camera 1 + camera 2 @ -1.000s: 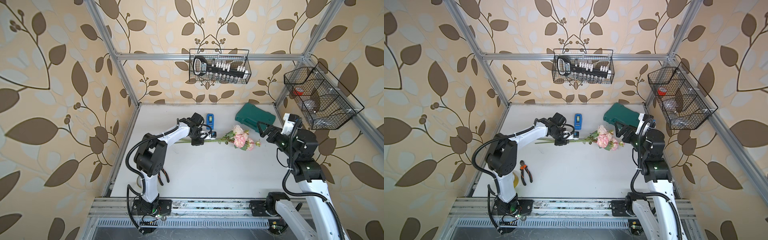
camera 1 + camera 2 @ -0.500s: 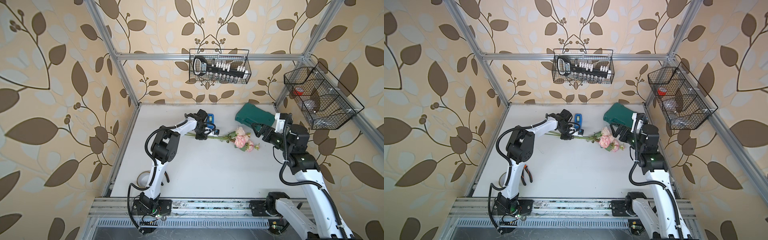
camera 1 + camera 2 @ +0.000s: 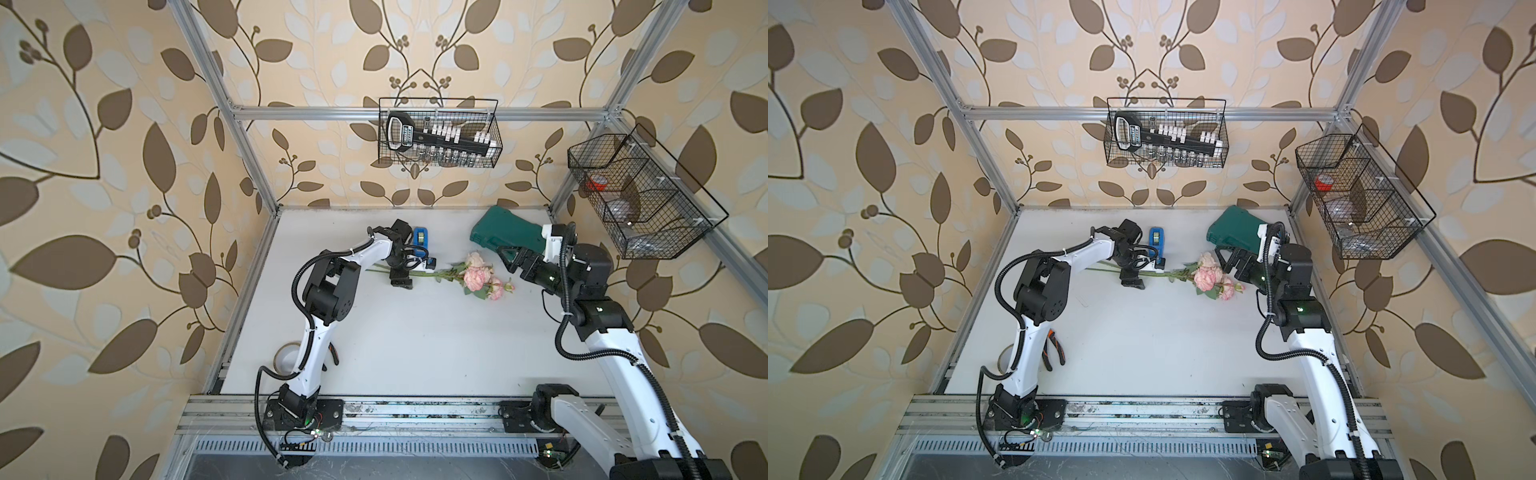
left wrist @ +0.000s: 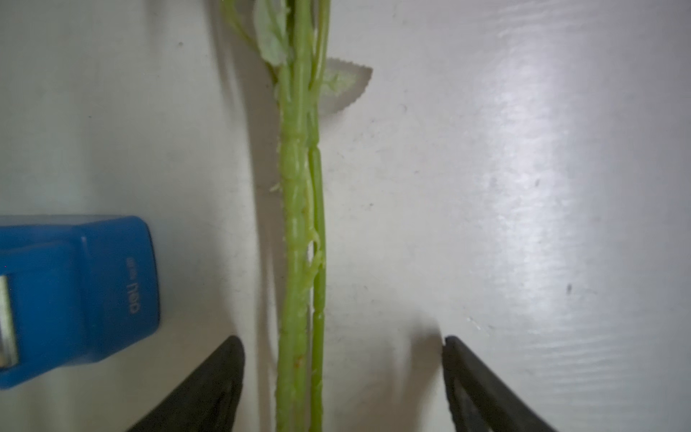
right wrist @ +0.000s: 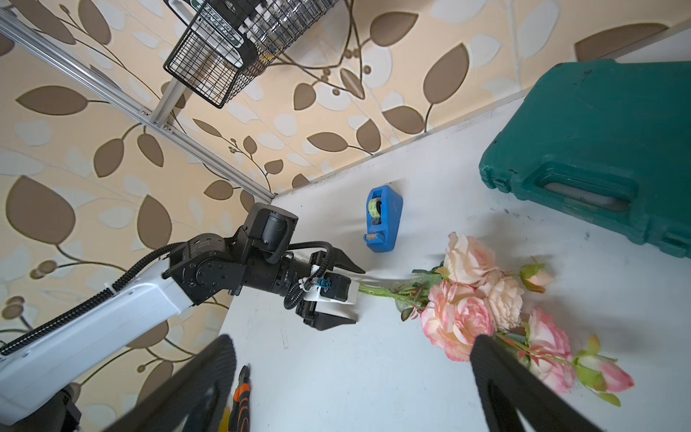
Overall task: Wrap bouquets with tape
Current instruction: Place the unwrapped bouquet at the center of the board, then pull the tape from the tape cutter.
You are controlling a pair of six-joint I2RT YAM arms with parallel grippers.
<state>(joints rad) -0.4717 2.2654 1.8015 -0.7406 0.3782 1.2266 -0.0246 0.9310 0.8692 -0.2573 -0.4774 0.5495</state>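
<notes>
Bouquet (image 3: 478,277) lies flat on the surface (image 3: 415,357), blooms toward the right arm. Its stems (image 4: 299,224) run under the left gripper (image 4: 342,342), whose jaws stand apart and straddle the stems without touching them. Right gripper (image 5: 353,340) hovers near the blooms, jaws also apart and empty. Judgement: the bunch is light and the petals soft and crushable, so hold it by the stems. These look thin and springy, likely to splay or roll unless pinched together below the leaves. Tape dispenser (image 5: 383,217) sits just beside the stems on the back-wall side; it looks like light plastic and may slide when tape is pulled. Writing: "deli" on its blue end (image 4: 132,295), smaller characters beside it unreadable. Labels in the wire basket (image 3: 440,133) too small to read.
</notes>
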